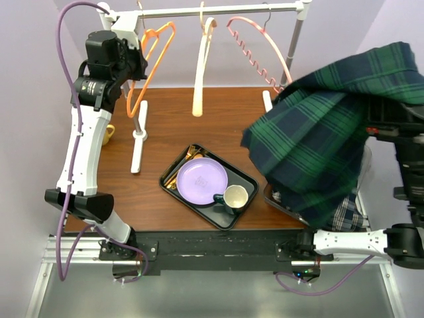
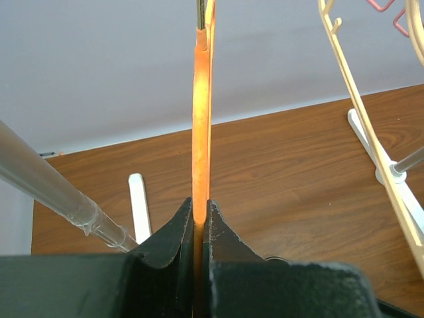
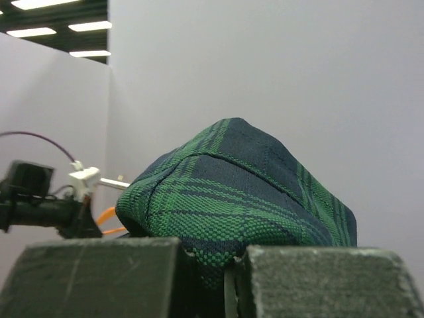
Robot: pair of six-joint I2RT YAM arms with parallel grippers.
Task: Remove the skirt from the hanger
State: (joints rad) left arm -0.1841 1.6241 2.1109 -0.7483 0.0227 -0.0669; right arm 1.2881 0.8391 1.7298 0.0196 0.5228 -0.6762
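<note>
Left end effector [image 2: 202, 218] clamps the orange hanger [image 2: 201, 132], apparently to steady it, while the right end effector [image 3: 228, 265], pinched shut on the skirt [image 3: 232, 192], holds it well aside.

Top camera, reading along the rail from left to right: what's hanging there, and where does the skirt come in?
orange hanger → cream hanger → pink hanger → plaid skirt, off the rail at the far right.
</note>
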